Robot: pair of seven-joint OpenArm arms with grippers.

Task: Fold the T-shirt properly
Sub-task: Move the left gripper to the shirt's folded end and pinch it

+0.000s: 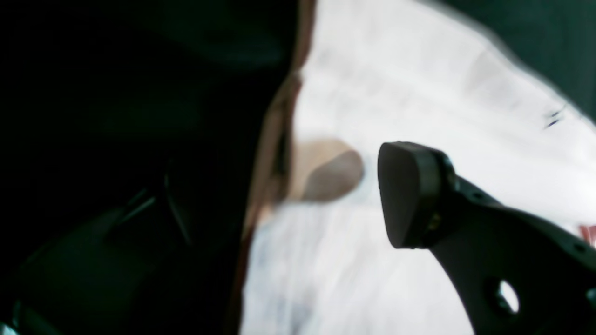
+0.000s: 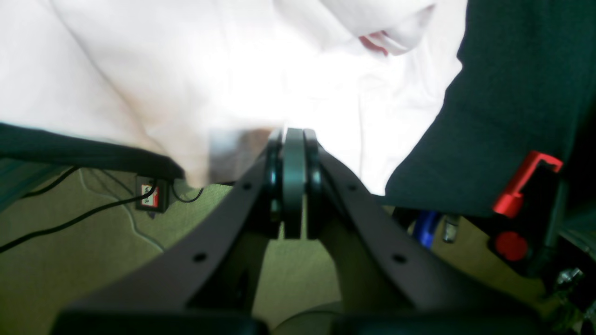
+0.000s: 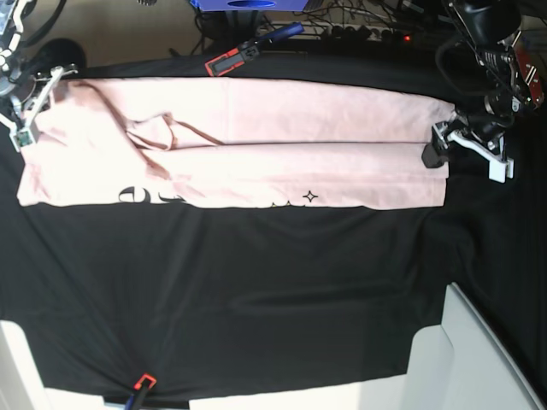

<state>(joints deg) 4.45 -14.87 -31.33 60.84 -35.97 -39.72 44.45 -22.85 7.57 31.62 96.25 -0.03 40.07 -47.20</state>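
Lying folded into a long band across the tabletop [image 3: 256, 290], your T-shirt [image 3: 256, 162] has the left hand [image 3: 438, 154] at its 3 o'clock end, fingers spread, holding nothing. Black lettering along the near edge is unreadable. The right hand [image 2: 293, 139] sits pressed together at the 9 o'clock end, touching the cloth edge.

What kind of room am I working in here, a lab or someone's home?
Probably a lab or workshop bench: a black cloth-covered table with the T-shirt on it, clamps gripping the cloth edge, and cables tangled behind.
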